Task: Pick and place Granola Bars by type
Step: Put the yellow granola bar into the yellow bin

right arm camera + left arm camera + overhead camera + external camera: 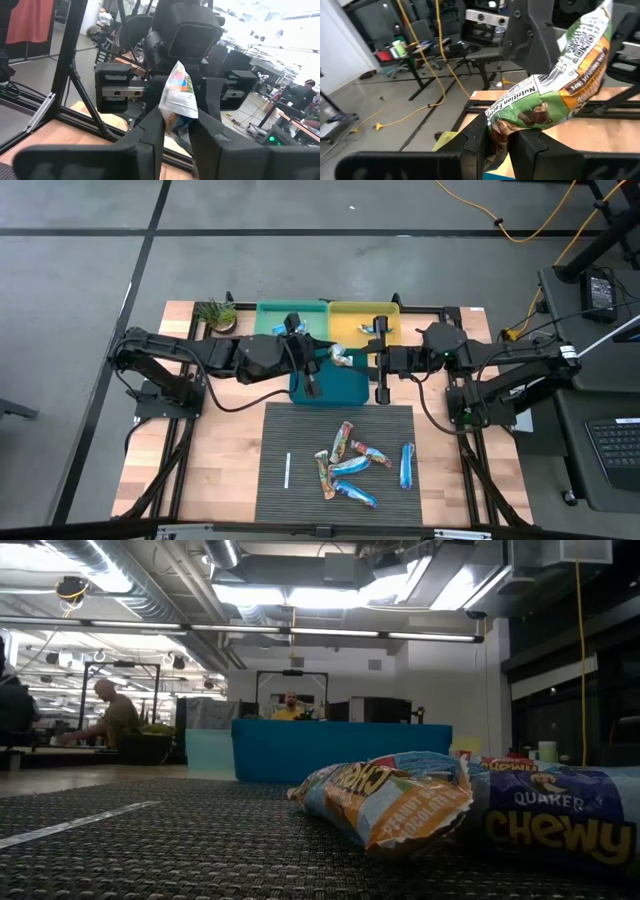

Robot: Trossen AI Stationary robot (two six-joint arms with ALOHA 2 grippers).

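High view: both end effectors [343, 358] clamp one bar [342, 357], apparently crosswise.

Glossy, crinkled foil-like wrappers on the Granola Bars [352, 463], catching light at the creases; same shiny printed film on the bar [555, 95] pinched between matt black fingers [472, 145] of the left gripper [495, 147]. Pale wood-grain surface [215, 460], smooth. Dark ribbed mat [300, 430], matt and rough-woven. Smooth plastic-looking teal bin [345, 388], green bin [275, 315] and yellow bin [350, 320].
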